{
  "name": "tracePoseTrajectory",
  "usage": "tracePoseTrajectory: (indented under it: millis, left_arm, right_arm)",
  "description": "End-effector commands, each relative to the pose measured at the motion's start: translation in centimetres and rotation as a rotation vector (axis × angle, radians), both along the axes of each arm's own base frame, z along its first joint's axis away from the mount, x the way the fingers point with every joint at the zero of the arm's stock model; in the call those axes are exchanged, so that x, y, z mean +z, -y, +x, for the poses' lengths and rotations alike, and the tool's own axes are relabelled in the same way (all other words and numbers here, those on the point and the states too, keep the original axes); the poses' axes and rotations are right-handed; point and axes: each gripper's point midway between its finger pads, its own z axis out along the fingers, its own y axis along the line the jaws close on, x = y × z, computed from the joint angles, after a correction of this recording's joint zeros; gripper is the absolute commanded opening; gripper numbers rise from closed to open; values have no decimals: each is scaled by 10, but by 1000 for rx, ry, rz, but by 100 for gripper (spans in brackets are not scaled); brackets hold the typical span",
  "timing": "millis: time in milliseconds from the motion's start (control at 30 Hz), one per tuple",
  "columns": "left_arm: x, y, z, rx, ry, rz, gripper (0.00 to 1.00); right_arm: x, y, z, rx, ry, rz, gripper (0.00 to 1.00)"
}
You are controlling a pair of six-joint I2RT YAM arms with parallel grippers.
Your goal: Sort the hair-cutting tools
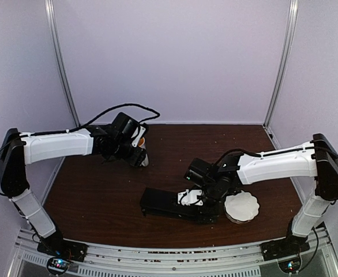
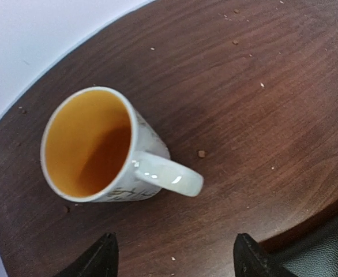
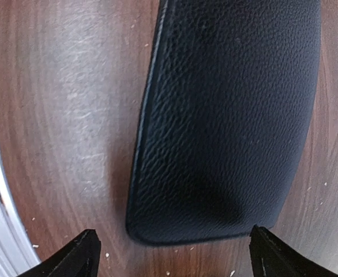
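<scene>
Tabletop is showing no hair-cutting tools, left gripper near mug and right gripper above black case are hanging agape and empty, and stiff, slick scissors would likely need pinching at the pivot.

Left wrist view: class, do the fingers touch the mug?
No: both fingers sit at the frame's bottom edge, with bare table between them and the mug.
</scene>
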Motion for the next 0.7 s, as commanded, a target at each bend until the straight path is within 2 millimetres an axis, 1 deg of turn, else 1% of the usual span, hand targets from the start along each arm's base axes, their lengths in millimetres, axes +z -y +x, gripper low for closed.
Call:
tracePoseTrajectory:
  millis: [0,100,167,267,367,433,533,567,600,667]
  left_arm:
    - [-11,32,0,-124,-59,-83,70]
    - [-20,45,-3,-185,-92,-102,66]
    - [-26,51,-5,-216,-109,-112,66]
    - [-39,52,-7,-223,-137,-102,66]
    - [-48,49,-12,-221,-159,-103,65]
    - [-52,47,-18,-220,-171,-109,65]
    - [-56,46,-28,-230,-199,-127,64]
    - [-57,45,-32,-230,-208,-131,64]
    - [-57,45,-35,-231,-213,-134,64]
    - [-59,43,-44,-241,-228,-139,63]
  right_arm:
    - [3,-16,22,-8,96,12,91]
    - [5,-11,46,-83,195,-6,89]
    - [8,-1,65,-140,243,-17,89]
    - [13,18,95,-230,300,-33,91]
    - [21,27,122,-313,318,-4,92]
    - [23,24,129,-321,297,14,92]
    - [22,14,132,-307,274,41,94]
    - [22,12,133,-310,267,49,99]
    - [22,11,134,-315,260,53,100]
    - [29,13,138,-346,272,70,100]
